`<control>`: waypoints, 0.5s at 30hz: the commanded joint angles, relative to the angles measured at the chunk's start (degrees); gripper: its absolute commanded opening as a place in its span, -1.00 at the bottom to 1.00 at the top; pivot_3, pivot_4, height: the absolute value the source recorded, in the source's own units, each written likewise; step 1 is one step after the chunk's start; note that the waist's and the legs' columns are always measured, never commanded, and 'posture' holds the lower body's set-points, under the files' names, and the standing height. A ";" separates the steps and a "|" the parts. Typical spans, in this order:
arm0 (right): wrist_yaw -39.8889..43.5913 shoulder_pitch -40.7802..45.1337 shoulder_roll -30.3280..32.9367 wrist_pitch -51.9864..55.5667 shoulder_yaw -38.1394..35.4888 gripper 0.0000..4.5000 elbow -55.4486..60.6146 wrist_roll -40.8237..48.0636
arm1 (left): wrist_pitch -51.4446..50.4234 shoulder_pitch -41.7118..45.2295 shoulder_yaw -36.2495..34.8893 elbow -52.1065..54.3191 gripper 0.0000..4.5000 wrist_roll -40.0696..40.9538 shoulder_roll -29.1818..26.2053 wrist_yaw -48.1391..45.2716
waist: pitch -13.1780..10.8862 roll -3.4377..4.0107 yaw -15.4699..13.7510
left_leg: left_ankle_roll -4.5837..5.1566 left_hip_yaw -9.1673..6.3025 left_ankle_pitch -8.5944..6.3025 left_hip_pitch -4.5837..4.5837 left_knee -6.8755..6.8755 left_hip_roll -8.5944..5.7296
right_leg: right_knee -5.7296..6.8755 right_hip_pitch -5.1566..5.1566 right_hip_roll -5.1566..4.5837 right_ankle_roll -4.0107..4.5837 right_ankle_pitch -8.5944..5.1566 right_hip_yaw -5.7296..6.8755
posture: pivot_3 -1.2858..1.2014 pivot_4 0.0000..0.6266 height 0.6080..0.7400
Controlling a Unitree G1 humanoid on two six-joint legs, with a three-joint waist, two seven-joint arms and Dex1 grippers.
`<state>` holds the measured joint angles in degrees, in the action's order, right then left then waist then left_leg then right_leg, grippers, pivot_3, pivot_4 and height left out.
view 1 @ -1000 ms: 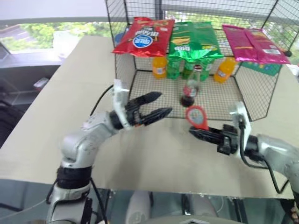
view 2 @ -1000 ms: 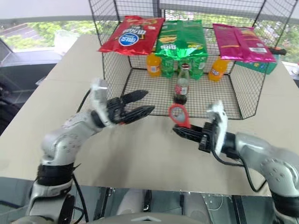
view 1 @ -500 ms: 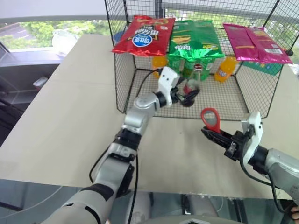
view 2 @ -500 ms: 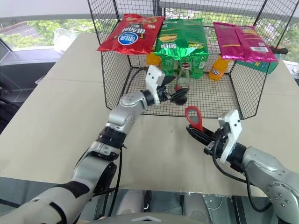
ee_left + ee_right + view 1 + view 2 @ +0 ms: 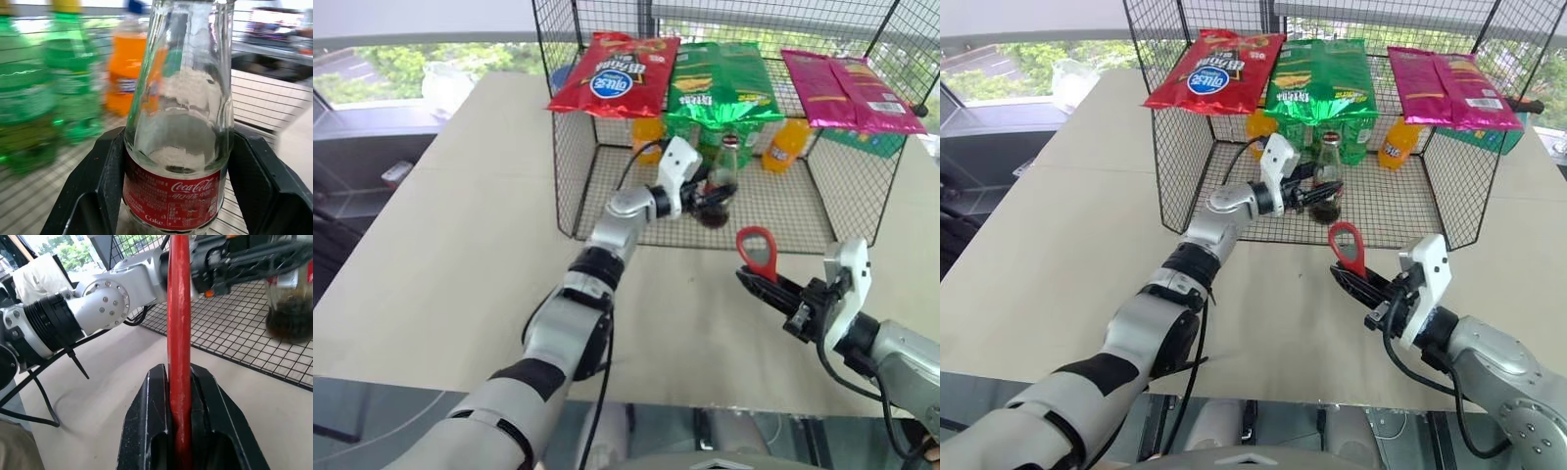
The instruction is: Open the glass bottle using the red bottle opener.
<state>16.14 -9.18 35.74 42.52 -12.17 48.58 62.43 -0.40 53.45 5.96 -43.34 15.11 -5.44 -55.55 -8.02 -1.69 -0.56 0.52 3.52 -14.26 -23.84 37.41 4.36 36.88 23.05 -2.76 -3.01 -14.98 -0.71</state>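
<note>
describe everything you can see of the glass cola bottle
The small clear glass cola bottle is held upright in the left gripper inside the black wire cage, in front of the green plastic soda bottles and an orange one. It has a narrow neck, a red label band with white lettering, and dark liquid low in the body. The left gripper has a black finger on each side of its labelled body.

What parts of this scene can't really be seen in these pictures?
- Glass bottle: its cap is cut off by the left wrist view's top edge.
- Red bottle opener: edge-on in the right wrist view, ring hidden.
- Green bottles: partly hidden by chip bags and wire rack in the eye views.
</note>
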 commanded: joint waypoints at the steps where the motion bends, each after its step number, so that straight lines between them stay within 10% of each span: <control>1: -0.45 0.02 1.00 -1.43 -1.88 -1.00 2.26 0.67 | -10.14 -7.10 -1.38 24.21 0.07 8.43 -7.84 -8.98 | -0.05 0.07 1.04 | 0.00 0.02 0.00 0.00 -0.05 0.02 | 0.04 0.06 0.01 0.01 0.00 -0.09 | 0.03 -0.52 1.00; 14: -0.23 5.32 2.84 -0.54 1.01 -1.00 -0.33 -1.42 | -21.51 -30.61 -1.68 53.38 0.07 11.63 -23.24 -7.79 | -0.06 0.14 -0.36 | -0.01 -0.11 0.01 0.12 0.17 0.03 | 0.34 -0.01 0.01 0.01 -0.01 0.00 | 0.03 -0.52 1.00; 15: -0.26 6.07 2.91 -0.34 1.44 -1.00 -0.59 -1.64 | -21.03 -30.96 -1.55 53.01 0.53 11.32 -23.08 -7.38 | -0.06 0.14 -0.37 | -0.01 -0.12 0.01 0.13 0.20 0.03 | 0.39 -0.02 0.00 0.01 -0.01 0.00 | 0.03 -0.52 1.00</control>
<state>15.83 -3.76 38.03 42.35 -10.82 47.31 60.97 -22.83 22.55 4.95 7.61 26.74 -28.40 -63.68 -8.08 -1.54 -0.93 0.52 3.41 -14.26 -23.72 37.63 4.38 37.29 23.03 -2.76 -3.00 -14.99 -0.72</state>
